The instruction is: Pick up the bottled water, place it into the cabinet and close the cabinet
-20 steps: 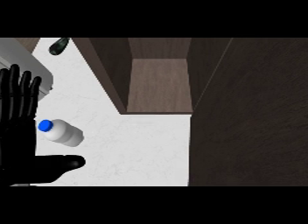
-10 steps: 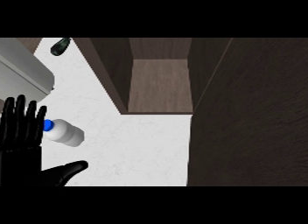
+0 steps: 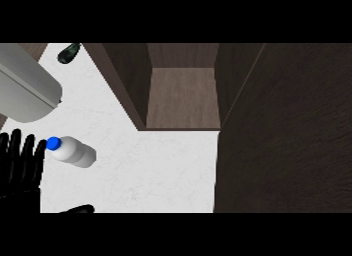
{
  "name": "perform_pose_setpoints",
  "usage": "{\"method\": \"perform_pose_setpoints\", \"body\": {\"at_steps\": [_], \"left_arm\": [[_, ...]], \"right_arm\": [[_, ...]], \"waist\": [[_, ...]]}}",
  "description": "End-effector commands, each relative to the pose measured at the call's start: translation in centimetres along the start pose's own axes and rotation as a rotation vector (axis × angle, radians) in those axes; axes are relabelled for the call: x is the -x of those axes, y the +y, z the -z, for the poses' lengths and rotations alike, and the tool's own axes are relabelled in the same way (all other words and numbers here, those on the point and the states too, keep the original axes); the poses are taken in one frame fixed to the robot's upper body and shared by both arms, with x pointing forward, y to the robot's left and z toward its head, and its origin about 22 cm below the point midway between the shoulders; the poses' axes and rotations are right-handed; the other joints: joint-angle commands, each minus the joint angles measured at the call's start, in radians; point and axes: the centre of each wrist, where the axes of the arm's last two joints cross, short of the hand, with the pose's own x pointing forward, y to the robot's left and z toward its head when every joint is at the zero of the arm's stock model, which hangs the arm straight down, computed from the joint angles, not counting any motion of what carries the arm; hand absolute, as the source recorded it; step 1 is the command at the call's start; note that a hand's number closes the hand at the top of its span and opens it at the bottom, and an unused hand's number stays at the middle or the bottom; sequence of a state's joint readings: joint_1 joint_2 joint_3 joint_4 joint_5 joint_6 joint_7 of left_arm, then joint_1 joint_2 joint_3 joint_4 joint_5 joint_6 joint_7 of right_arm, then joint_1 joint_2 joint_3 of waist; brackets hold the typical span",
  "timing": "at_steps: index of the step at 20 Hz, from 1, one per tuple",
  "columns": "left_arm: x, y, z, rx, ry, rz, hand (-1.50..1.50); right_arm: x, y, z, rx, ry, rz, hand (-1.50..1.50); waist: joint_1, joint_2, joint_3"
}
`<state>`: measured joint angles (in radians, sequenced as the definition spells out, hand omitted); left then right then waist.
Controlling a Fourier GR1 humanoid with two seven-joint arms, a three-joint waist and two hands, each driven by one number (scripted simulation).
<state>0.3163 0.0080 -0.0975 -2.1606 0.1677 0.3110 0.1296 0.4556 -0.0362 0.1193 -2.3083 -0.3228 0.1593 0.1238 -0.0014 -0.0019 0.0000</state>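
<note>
- The bottled water (image 3: 74, 152) stands upright on the white counter (image 3: 157, 170), at about eight o'clock from the middle of the view, its blue cap (image 3: 53, 143) on top.
- The only hand on show comes in at the view's left, so I take it for the left hand (image 3: 15, 172). Its fingers (image 3: 16, 150) are straight and a little spread, pointing to twelve o'clock and holding nothing. The fingertip nearest the cap is just beside it; whether it touches I cannot tell.
- Risk: a standing bottle can topple. If the hand closes on the cap end alone, it may nudge the bottle over toward four o'clock or tip it out of the fingers.
- Risk: the open cabinet (image 3: 183, 95) is at twelve to one o'clock, with a side wall between it and the bottle. A straight carry could knock the bottle on that wall's front edge.
- Risk: the dark panel (image 3: 290, 135) filling the right of the view is probably the cabinet door; swinging it shut before the arm is out could catch the arm.
- Hidden: the thumb (image 3: 77, 209) and palm are cut by the lower edge. The right hand is nowhere in view.
- Hard to make out: a grey rounded body (image 3: 20, 85) at ten o'clock and a dark object (image 3: 68, 51) at eleven o'clock.
</note>
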Motion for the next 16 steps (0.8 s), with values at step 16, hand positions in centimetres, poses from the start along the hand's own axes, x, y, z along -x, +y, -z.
{"method": "perform_pose_setpoints", "body": {"at_steps": [16], "left_arm": [[2.0, 6.0, -1.9, -0.083, -0.049, 0.026, -1.5]], "right_arm": [[3.3, -1.1, -1.3, -0.028, -0.006, -0.019, -1.5]], "waist": [[0.002, 0.0, 0.0]]}}
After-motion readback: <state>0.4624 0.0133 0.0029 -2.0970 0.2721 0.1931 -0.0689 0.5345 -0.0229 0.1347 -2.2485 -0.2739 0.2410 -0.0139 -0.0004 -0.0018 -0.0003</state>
